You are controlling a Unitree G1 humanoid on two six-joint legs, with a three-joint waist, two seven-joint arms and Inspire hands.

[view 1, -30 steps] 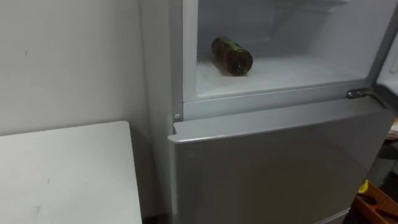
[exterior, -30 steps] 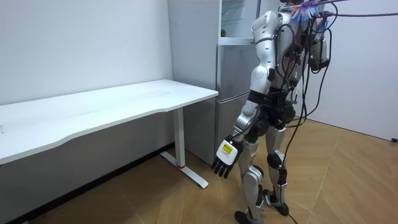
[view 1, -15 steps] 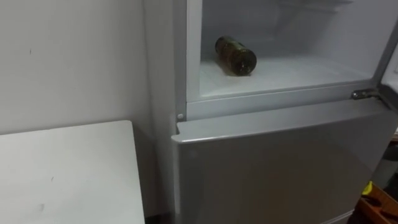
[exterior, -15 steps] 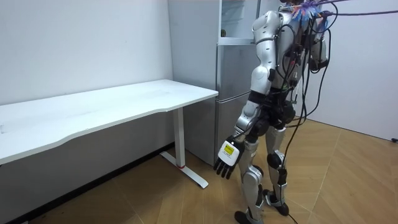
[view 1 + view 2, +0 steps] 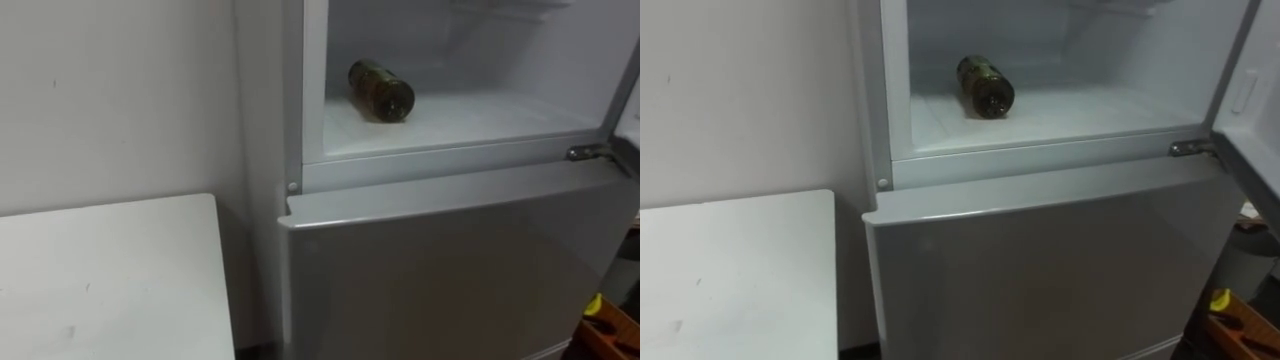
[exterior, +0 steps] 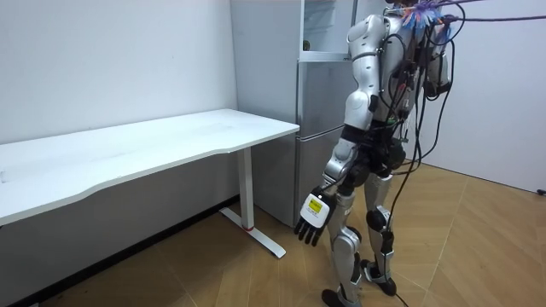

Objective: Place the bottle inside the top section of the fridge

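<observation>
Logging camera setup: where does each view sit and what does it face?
Left eye view: head, looking down into the open fridge at the bottle.
Right eye view: same, slightly aside.
Room view: in the room behind the robot, facing fridge and table; robot up to the shoulders, left hand hanging open.
All share fridge and table.
</observation>
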